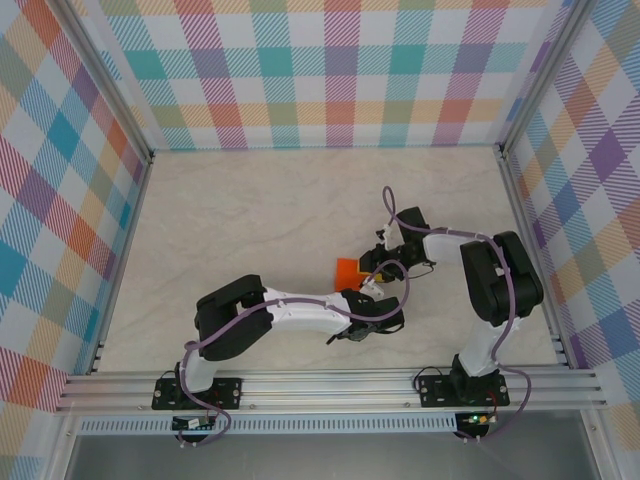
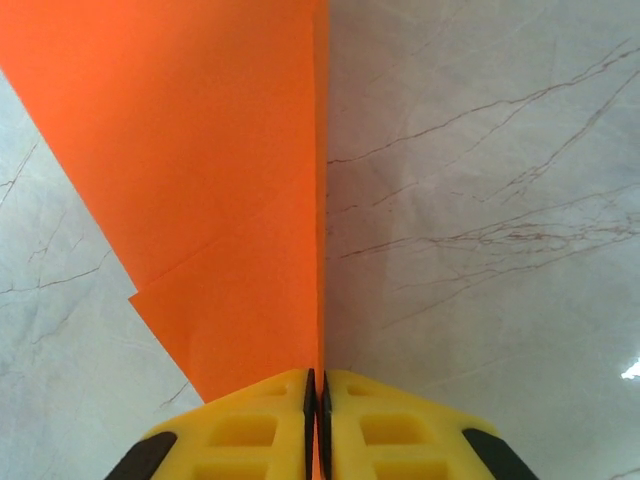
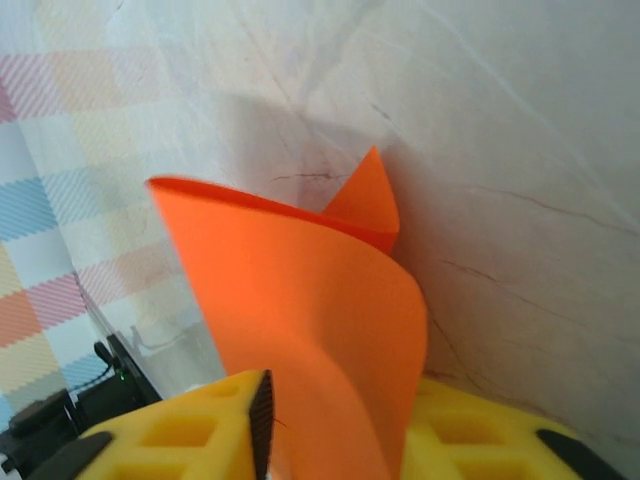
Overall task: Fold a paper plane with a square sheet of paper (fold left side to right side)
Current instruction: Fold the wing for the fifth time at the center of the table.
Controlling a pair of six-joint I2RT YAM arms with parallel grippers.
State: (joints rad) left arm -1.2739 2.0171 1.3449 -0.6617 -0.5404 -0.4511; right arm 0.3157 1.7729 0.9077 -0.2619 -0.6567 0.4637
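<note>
The orange paper (image 2: 200, 150) is being clenched at six o'clock by the left gripper (image 2: 318, 385); the right gripper (image 3: 335, 405) is being parted.

Bright orange, that sheet of paper (image 2: 200, 150), plain, not a mark on it, the same orange on every layer. The left fingers (image 2: 250, 430) are yellow, with thin black pads on the inner faces and black at the outer corners. The right fingers (image 3: 180, 440) have the same yellow and black. The surface (image 1: 250, 220) is pale cream, marbled with fine grey-brown veins. Walls (image 1: 340, 70) all round in pastel plaid: teal, pink, orange, purple and yellow on white. Arms (image 1: 300, 312) white with black joints, purple cables (image 1: 388, 200), and a silver rail (image 1: 330, 385) along the near edge.
</note>
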